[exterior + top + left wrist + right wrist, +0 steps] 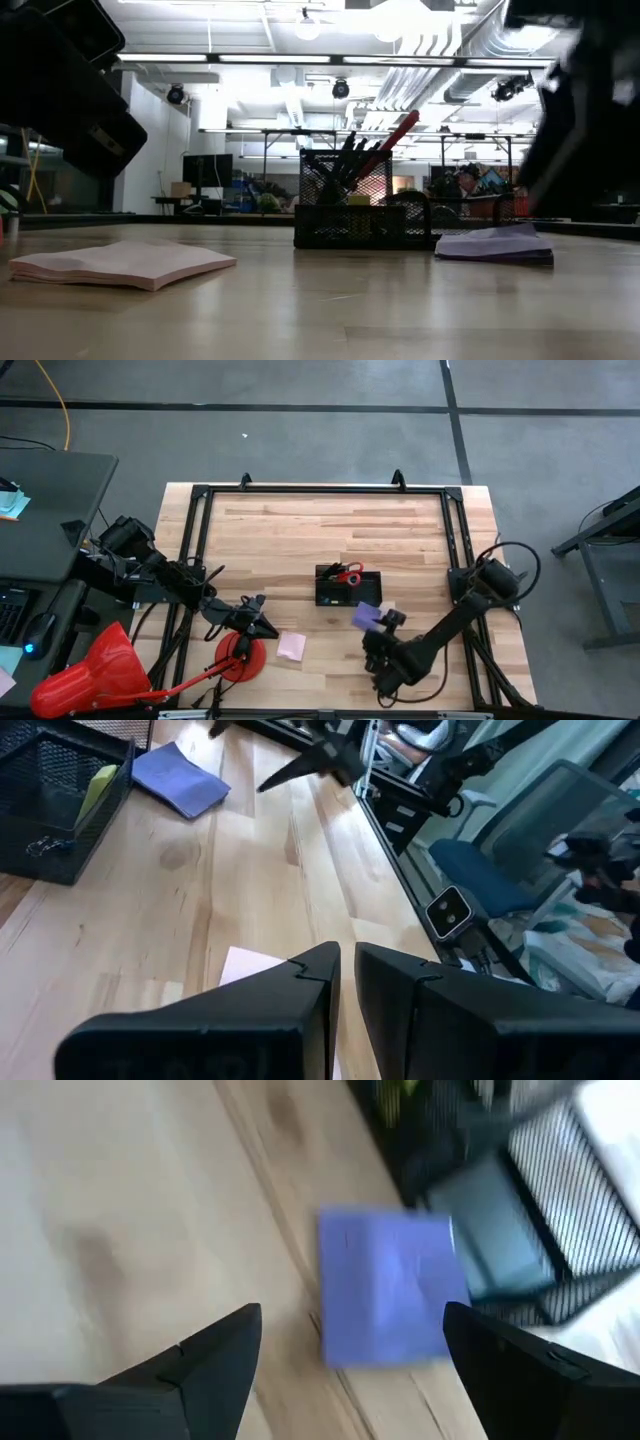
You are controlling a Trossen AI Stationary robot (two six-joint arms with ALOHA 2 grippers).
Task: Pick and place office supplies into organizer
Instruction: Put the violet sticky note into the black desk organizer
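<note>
right gripper [350, 1355] hovers spread wide above the purple pad [367, 614], which lies flat just beside the organizer [347, 587] mid-table toward the front edge, so its fingers risk skidding it into the mesh; left gripper [345, 960] waits nearly closed, empty.

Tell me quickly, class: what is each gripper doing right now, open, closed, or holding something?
Left gripper: closed, holding nothing, above the pink sticky pad.
Right gripper: open, empty, poised at the purple pad.
</note>
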